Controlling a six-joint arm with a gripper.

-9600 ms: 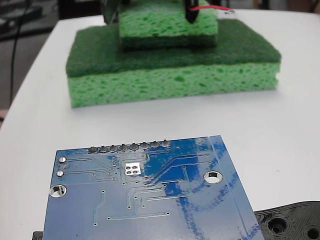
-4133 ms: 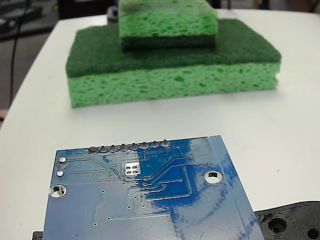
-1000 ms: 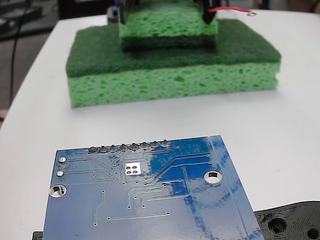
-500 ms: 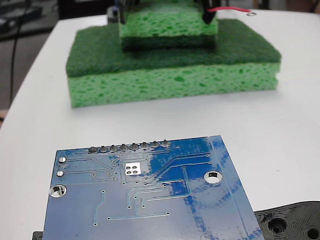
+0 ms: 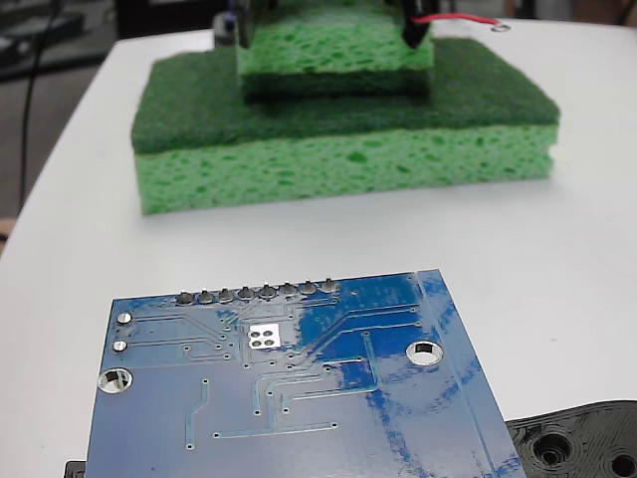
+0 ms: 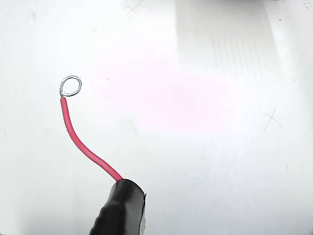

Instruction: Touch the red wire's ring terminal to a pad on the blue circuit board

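In the fixed view the blue circuit board [image 5: 289, 388] lies in the near foreground, its row of solder points [image 5: 257, 293] along the far edge. Far behind it, in front of the stacked green sponges, the gripper [image 5: 416, 30] shows only as dark parts at the top edge. The red wire [image 5: 453, 19] sticks out to the right from it, ending in the ring terminal [image 5: 503, 27] above the white table. In the wrist view the red wire [image 6: 83, 144] curves up from a black-wrapped tip [image 6: 122, 205] to the ring terminal [image 6: 71, 85]. The ring is far from the board, and the jaws are hidden.
A large green sponge [image 5: 338, 149] carries a smaller green sponge [image 5: 333, 55] behind the gripper. A black plastic plate with holes [image 5: 582, 443] lies at the lower right, beside the board. The white table [image 5: 587, 249] falls away at the left.
Since 9.6 s ago the gripper and the red wire have shifted to the right in front of the sponges. Over the last second nothing has visibly moved.
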